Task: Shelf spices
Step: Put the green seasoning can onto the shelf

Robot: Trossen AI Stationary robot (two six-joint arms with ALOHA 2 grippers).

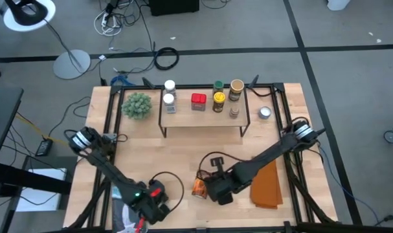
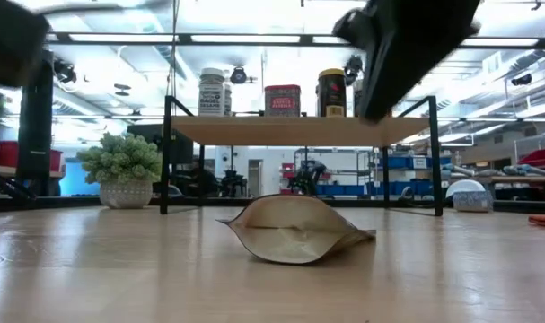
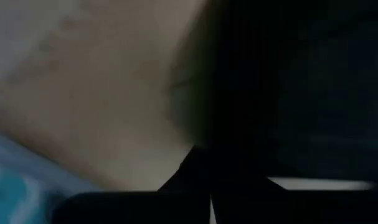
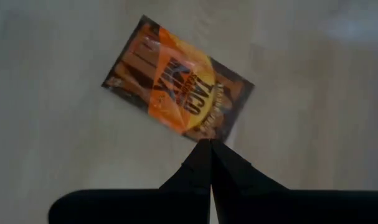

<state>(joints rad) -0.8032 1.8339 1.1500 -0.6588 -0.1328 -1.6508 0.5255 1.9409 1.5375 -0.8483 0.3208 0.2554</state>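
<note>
The orange-brown spice packet [image 1: 199, 186] lies flat on the table near its front edge, also seen in the low view [image 2: 294, 230] and the right wrist view [image 4: 179, 87]. My right gripper [image 4: 210, 144] hangs shut above the packet's edge, clear of it [image 1: 212, 188]. Several spice jars [image 1: 169, 97] and a red box [image 1: 198, 101] stand on the shelf [image 1: 202, 122] at the back. My left gripper [image 1: 147, 210] is shut low over the near left corner, beside a blue-and-white package [image 3: 14, 186].
A small potted plant [image 1: 136, 105] stands left of the shelf. A round silver-topped thing [image 1: 265, 113] sits on the table to the shelf's right. A folded orange-brown cloth [image 1: 269, 184] lies near the right front. Bare table stretches between the shelf and the packet.
</note>
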